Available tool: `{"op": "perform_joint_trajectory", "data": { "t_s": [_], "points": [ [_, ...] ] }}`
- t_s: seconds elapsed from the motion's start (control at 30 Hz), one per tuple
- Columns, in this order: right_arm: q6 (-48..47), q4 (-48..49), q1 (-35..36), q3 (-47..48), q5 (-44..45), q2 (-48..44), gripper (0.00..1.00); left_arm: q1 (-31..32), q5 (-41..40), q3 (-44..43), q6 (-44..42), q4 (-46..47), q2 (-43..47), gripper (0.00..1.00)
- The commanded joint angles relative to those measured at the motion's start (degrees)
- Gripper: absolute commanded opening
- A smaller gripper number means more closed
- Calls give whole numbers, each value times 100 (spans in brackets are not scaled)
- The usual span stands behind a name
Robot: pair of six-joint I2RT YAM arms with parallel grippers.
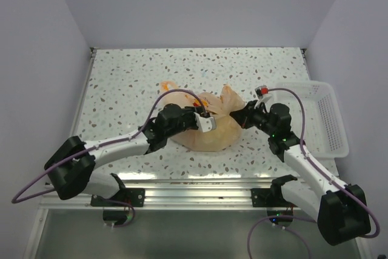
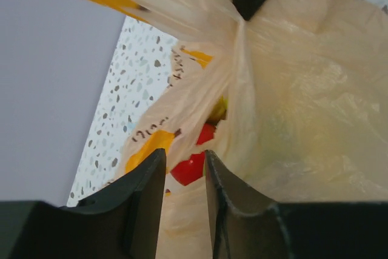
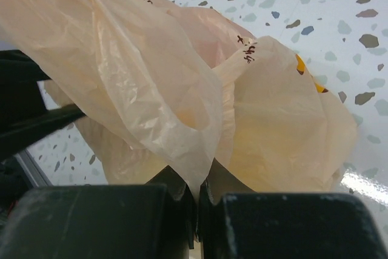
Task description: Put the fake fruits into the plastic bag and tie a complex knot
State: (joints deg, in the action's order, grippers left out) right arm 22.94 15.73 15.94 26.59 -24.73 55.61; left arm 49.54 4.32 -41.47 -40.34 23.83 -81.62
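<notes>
Two grippers on this one. My right gripper (image 3: 199, 180) is clamped tight on a fold of the plastic bag (image 1: 212, 137), with the film bunched right between the jaws. My left gripper (image 2: 185, 153) has only a narrow gap and is nosed up against the bag, not pinching anything as far as I can make out. Past that, fake fruits (image 2: 191, 168) show red and yellow through the skin, so loading looks done imo. I can't see a proper knot, so the tying is what's left. The bag's crinkly, pale peach, and slumped in the middle of the table (image 1: 121, 77).
</notes>
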Motion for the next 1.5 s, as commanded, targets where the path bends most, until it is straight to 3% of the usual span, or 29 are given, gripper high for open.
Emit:
{"op": "perform_joint_trajectory", "data": {
  "t_s": [0.0, 0.13, 0.5, 0.73, 1.03, 1.13, 1.27, 1.47],
  "points": [
    [158, 26, -12, -119, 170, 28, 0, 12, 123, -387, 281, 34, 823, 35],
    [158, 45, -21, -154, 153, 64, 0, -14, -63, -879, 246, -72, 693, 31],
    [97, -122, -21, -14, 100, -112, 0, -49, 315, -1012, 439, 298, -661, 24],
    [281, 44, -12, 145, 118, -77, 0, -58, 605, -722, 676, -335, -627, 21],
    [527, 580, -21, 276, -32, 195, 0, -85, 1300, -1099, 1633, -1741, -241, 28],
    [387, 484, -12, 286, -49, 195, 0, -190, 1326, -1126, 1940, -1777, 267, 31],
    [273, 528, -21, 207, -120, 134, 0, -637, 1930, -1187, 2337, -1487, 876, 53],
    [176, 589, -4, 180, -119, 64, 0, -665, 2231, -2083, 3179, -1988, 332, 70]
  ]
}}
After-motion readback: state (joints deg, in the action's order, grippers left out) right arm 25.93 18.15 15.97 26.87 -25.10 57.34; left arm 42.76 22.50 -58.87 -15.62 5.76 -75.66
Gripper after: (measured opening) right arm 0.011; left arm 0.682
